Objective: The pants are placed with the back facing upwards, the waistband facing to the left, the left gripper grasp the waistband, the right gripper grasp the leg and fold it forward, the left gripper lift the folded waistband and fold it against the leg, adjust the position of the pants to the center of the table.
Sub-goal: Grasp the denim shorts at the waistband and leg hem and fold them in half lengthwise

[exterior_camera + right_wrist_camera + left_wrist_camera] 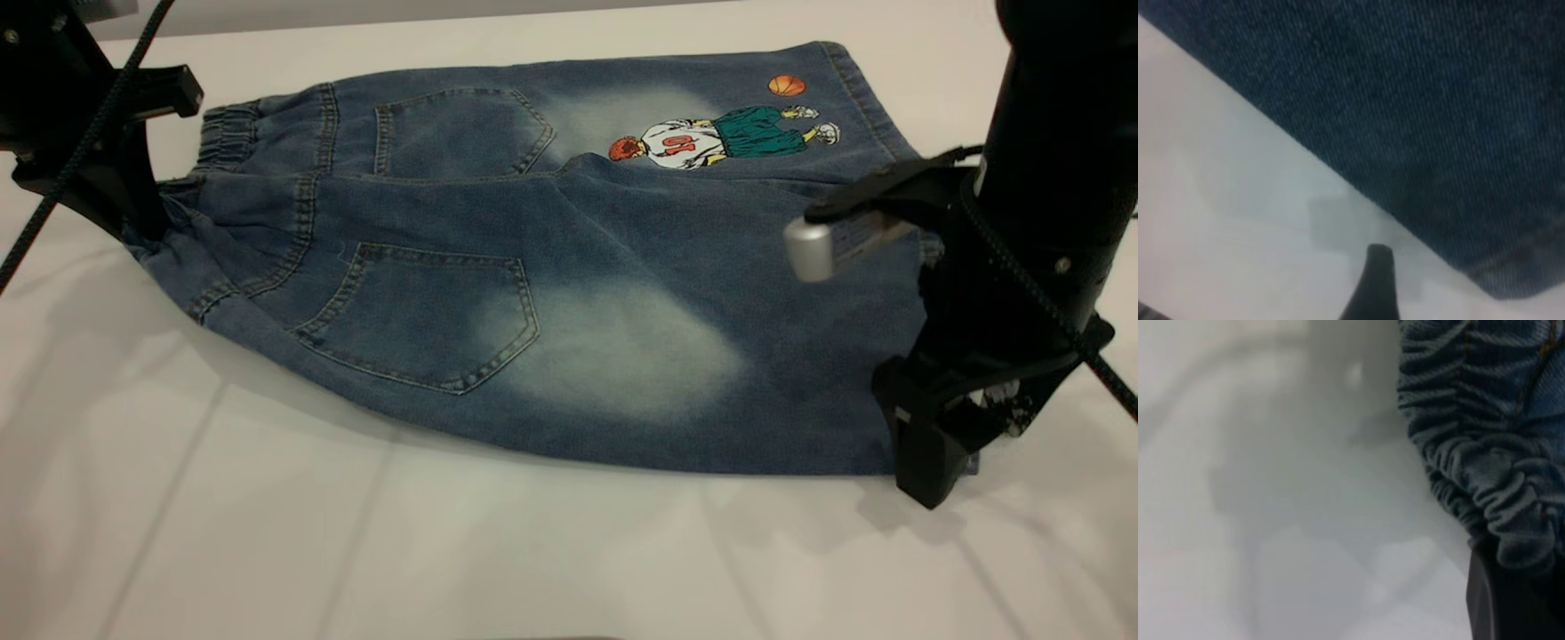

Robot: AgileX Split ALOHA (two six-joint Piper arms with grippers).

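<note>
The exterior and left wrist views showed the gathered elastic waistband (1485, 487) pinched in the left gripper (142, 222). The blue denim pants (551, 293) lay on the white table (356, 551); the right gripper (933, 462) stood at the plain leg's (800, 391) hem, its grip impossible to tell.

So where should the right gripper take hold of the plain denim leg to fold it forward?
At the stitched hem of the leg, near its front corner, coming in from the right side. That edge lies flat and free on the table, and the right gripper already sits there.
</note>
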